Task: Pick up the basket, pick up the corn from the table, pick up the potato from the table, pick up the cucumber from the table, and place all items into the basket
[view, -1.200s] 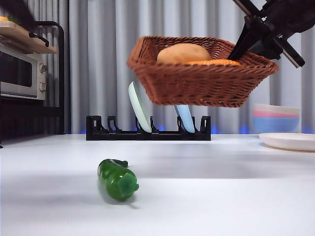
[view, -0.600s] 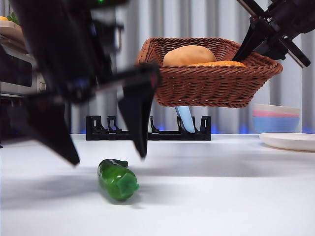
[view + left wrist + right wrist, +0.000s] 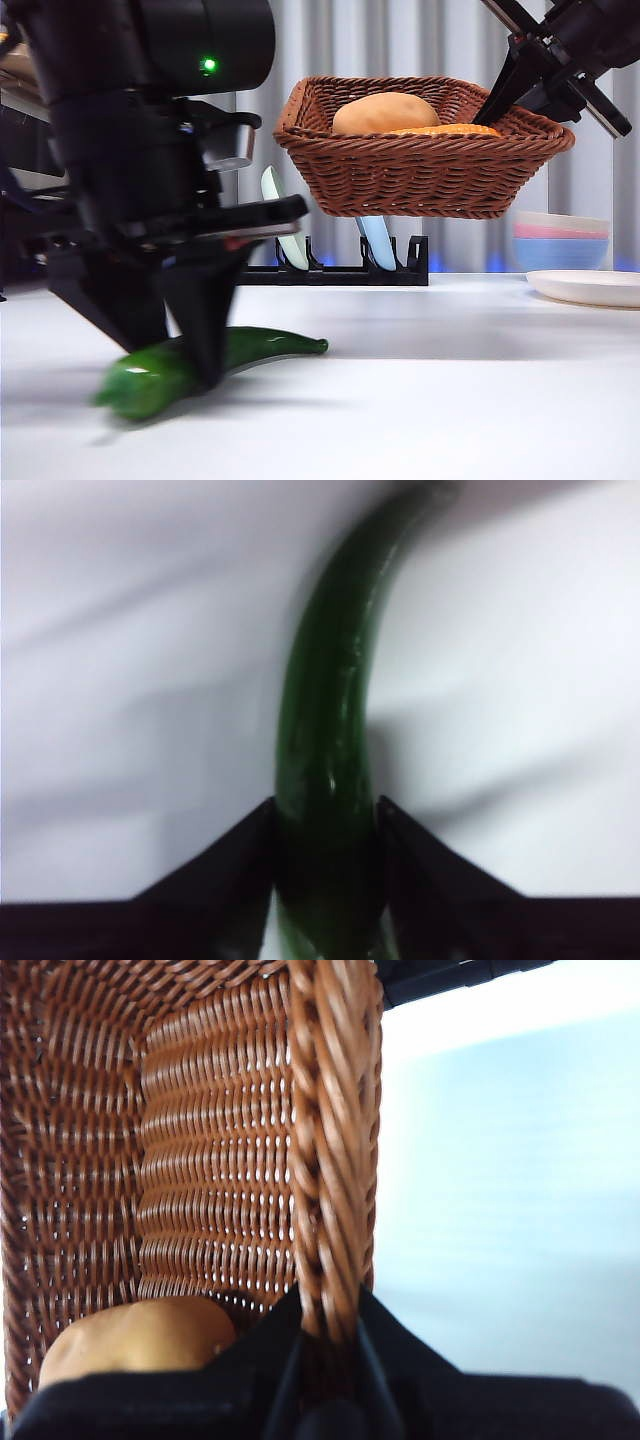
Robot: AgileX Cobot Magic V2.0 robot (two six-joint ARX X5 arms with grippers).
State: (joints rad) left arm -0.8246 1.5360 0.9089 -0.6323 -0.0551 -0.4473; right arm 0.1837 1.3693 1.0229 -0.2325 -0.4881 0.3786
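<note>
At the lower left of the front view, the left gripper [image 3: 185, 350] has its fingers closed on the cucumber [image 3: 265, 348], which seems to rest on the worktop [image 3: 450, 400]. At upper right, the right gripper [image 3: 500, 95] clamps the rim of the raised basket [image 3: 420, 165]; the potato [image 3: 385, 112] and the corn [image 3: 445, 129] lie inside.

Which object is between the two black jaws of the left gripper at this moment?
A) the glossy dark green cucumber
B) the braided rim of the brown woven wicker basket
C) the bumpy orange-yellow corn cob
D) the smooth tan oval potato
A: in the left wrist view, the left gripper has its two jaws pressed against both sides of the glossy dark green cucumber, which lies on the white table.
</note>
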